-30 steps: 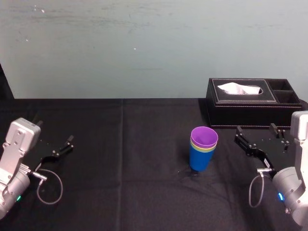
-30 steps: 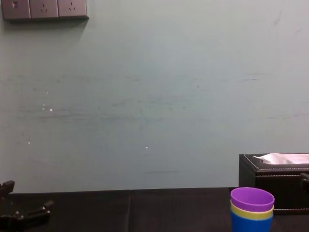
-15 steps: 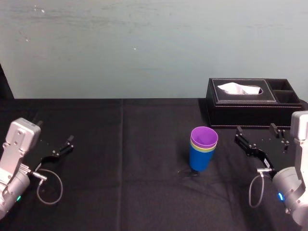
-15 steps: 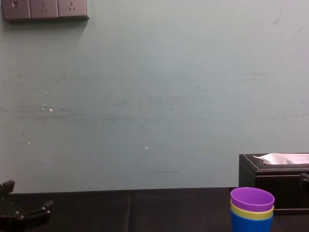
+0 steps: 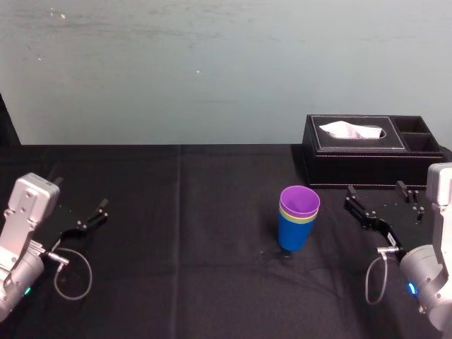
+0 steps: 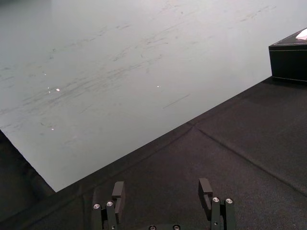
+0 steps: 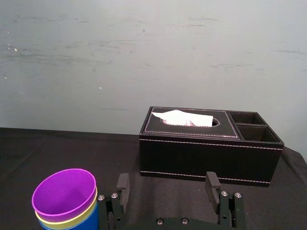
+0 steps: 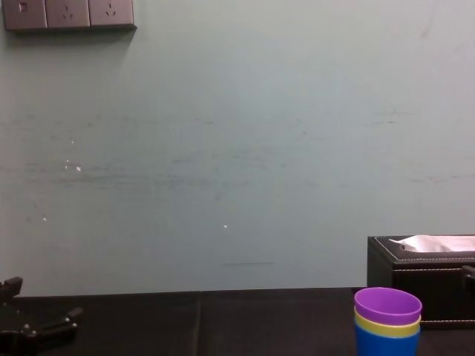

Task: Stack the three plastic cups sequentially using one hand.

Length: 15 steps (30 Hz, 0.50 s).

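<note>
1. Head view: the three plastic cups are nested into one upright stack on the black desk, a little right of the middle.
2. The purple cup sits on top with its mouth facing up and nothing inside. The yellow-green cup shows as a narrow band just under the purple rim. The blue cup is at the bottom, with its base on the cloth.
3. The stack stands free, with a gap between it and each gripper.
4. A black tissue box stands behind the stack and to its right, close to the wall. A white tissue pokes out of its slot, and there are two open compartments at its right end.
5. The right gripper is near the stack on its right side, low over the desk and in front of the tissue box. Its fingers are spread wide with nothing between them.
6. The left gripper is at the far left of the desk, well apart from the cups. Its fingers are also spread wide and hold nothing. A loop of cable hangs beside that arm.
7. In the chest view, a row of wall sockets sits high on the pale green wall, at the upper left.
</note>
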Each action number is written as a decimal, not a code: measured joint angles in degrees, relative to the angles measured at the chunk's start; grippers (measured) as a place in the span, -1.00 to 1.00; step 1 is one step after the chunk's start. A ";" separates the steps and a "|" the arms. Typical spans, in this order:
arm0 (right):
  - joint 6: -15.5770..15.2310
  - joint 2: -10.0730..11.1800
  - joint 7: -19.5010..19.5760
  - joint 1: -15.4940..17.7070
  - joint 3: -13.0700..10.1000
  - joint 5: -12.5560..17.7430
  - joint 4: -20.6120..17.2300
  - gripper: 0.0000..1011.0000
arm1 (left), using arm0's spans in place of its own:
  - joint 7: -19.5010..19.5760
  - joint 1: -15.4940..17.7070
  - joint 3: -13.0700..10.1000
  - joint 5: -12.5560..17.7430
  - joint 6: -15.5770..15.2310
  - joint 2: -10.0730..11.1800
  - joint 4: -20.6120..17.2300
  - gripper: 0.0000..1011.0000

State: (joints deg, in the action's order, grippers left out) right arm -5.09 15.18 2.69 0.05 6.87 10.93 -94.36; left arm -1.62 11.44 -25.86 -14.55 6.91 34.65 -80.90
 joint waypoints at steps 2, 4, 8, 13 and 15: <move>0.00 0.00 0.00 0.00 0.00 0.00 0.00 0.99 | 0.00 0.00 0.00 0.00 0.00 0.00 0.00 0.98; 0.00 0.00 0.00 0.00 0.00 0.00 0.00 0.99 | 0.00 0.00 0.00 0.00 0.00 0.00 0.00 0.98; 0.00 0.00 0.00 0.00 0.00 0.00 0.00 0.99 | 0.00 0.00 0.00 0.00 0.00 0.00 0.00 0.98; 0.00 0.00 0.00 0.00 0.00 0.00 0.00 0.99 | 0.00 0.00 0.00 0.00 0.00 0.00 0.00 0.98; 0.00 0.00 0.00 0.00 0.00 0.00 0.00 0.99 | 0.00 0.00 0.00 0.00 0.00 0.00 0.00 0.98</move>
State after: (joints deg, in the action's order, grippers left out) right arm -5.09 15.18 2.69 0.05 6.87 10.93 -94.36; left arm -1.62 11.43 -25.86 -14.55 6.91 34.65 -80.90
